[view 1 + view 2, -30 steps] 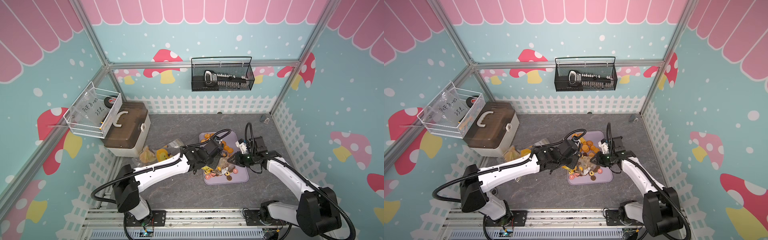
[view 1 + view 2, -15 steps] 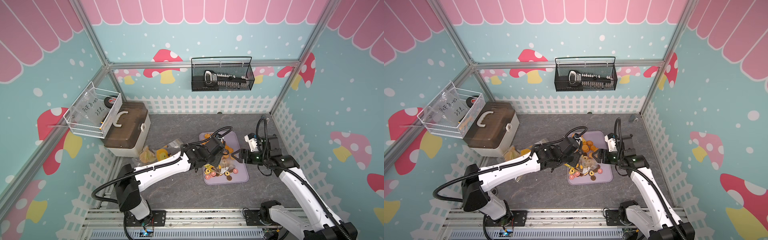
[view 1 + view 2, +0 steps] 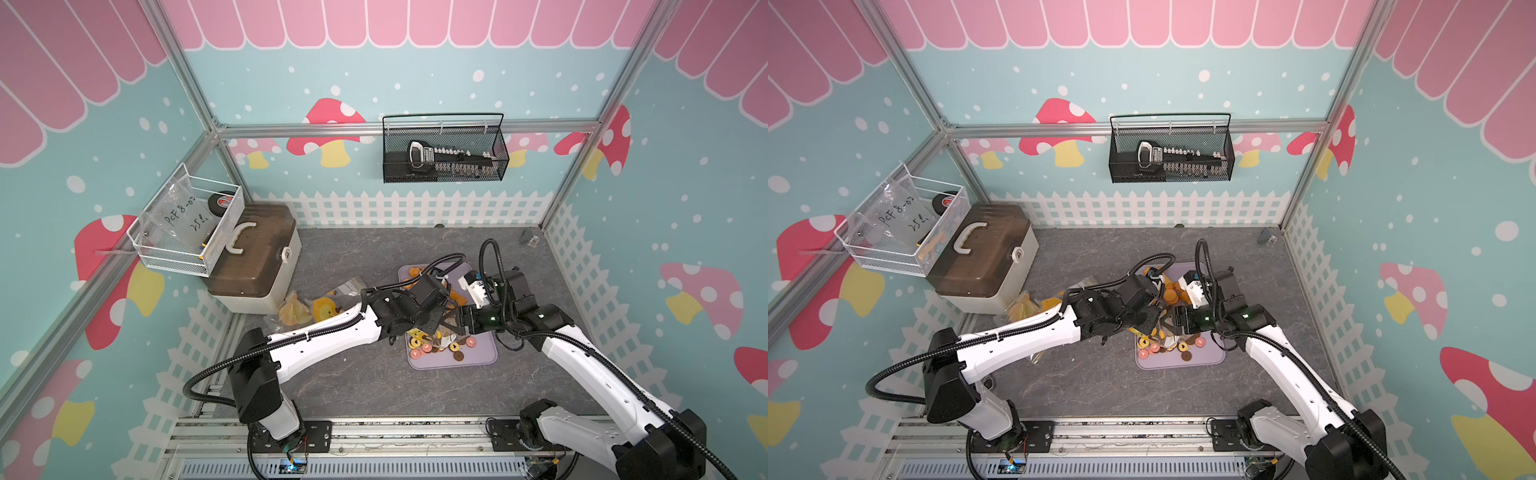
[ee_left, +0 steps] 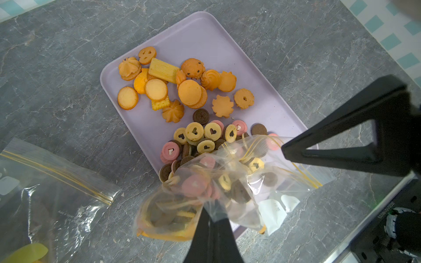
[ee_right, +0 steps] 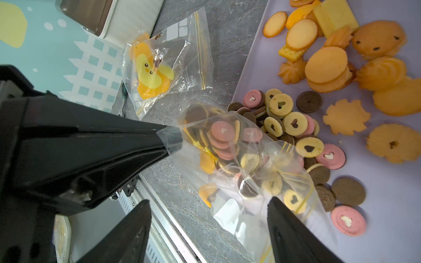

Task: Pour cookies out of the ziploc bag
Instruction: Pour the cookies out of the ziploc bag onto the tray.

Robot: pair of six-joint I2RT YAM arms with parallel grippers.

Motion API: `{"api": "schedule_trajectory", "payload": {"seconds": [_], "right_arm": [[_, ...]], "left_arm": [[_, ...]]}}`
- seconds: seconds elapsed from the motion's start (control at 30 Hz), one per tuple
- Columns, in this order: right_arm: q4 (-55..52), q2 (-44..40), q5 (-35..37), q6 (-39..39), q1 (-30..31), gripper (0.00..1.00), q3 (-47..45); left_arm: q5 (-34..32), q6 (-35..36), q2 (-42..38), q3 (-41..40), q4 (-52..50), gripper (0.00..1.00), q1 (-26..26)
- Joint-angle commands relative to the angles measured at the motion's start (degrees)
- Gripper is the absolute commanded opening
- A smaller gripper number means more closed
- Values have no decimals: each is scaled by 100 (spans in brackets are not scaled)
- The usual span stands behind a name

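1. The ziploc bag (image 4: 230,182) hangs tilted across one long edge of the lilac tray (image 4: 205,34). Its open mouth is down on the tray and its sealed bottom is raised just outside the tray, above the table (image 4: 68,68)
2. The left gripper (image 4: 213,218) has its fingers pressed together on a bottom corner of the bag, and that pinch alone carries the raised end
3. The right gripper (image 5: 208,201) has its fingers spread wide, astride the bag near its mouth over the tray. They clamp nothing, and I cannot tell whether one fingertip brushes the film
4. The cookies (image 4: 196,134) are split: a heap of yellow, pink and brown rounds lies on the tray right at the mouth, and a good number sit inside the bag
5. Orange biscuits (image 4: 189,92) lie farther along the tray, toward one short end
6. The bag looks like thin, slick, limp film that sags under its load, and the cookies look light but brittle
7. The best hold is probably a bottom corner or the bottom seam, where no biscuit gets crushed. Pinching the belly would likely crack some and choke the flow
8. The pour seems about half done. A hold on the other bottom corner and a higher, gentle lift should empty it
9. The mouth lies close to the tray's edge, so cookies may slide onto the table
10. A second zip bag (image 5: 164,63) of yellow shapes lies flat on the table beside the same long edge of the tray, not touching it
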Motion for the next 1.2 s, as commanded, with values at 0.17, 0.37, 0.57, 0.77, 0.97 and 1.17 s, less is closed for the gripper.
{"api": "schedule_trajectory", "payload": {"seconds": [0.17, 0.37, 0.57, 0.77, 0.97, 1.17], "right_arm": [[1014, 140, 267, -241, 301, 79, -228], [1278, 374, 323, -346, 454, 71, -311], [1416, 650, 293, -392, 525, 54, -283], [1544, 691, 345, -378, 539, 40, -277], [1806, 700, 415, -175, 544, 16, -373], [2263, 690, 376, 216, 542, 4, -597]], "left_arm": [[291, -24, -256, 12, 253, 0, 66], [390, -50, -323, -53, 336, 0, 118], [478, -50, -314, -58, 367, 0, 118], [560, -34, -290, -59, 374, 0, 124], [635, -45, -280, -92, 380, 0, 131], [580, -117, -519, -397, 443, 34, 183]]}}
